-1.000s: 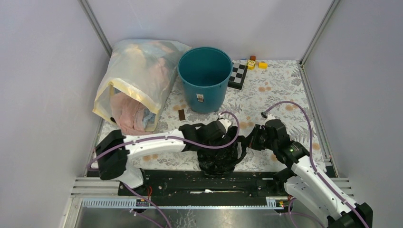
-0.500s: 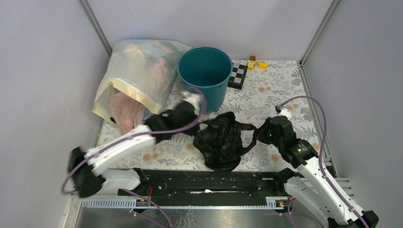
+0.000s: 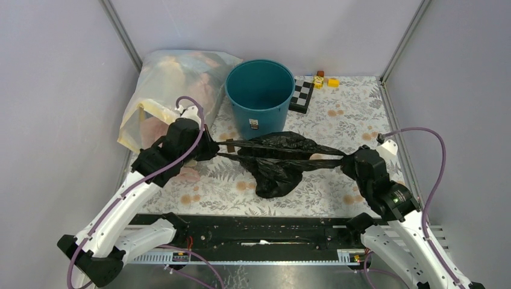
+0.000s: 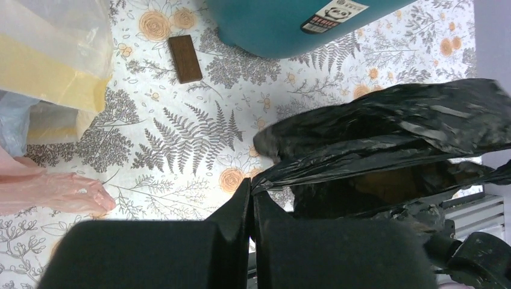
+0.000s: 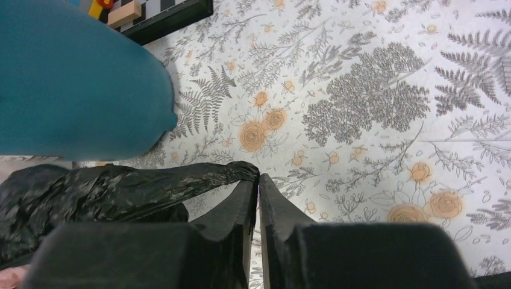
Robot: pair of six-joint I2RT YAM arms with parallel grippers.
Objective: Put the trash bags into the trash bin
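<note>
I have two arms, each made of glossy white plastic shells along the long links and matte black housings at the joints. On my left arm a thin purple cable arches out of a small white plug at the wrist and runs along the white link towards the black base. My right arm carries a second purple cable, in a wider loop, and a tiny green light shows on its black forearm housing. My left fingers are matte black blocks tapering to thin wedge tips; my right fingers match them.
</note>
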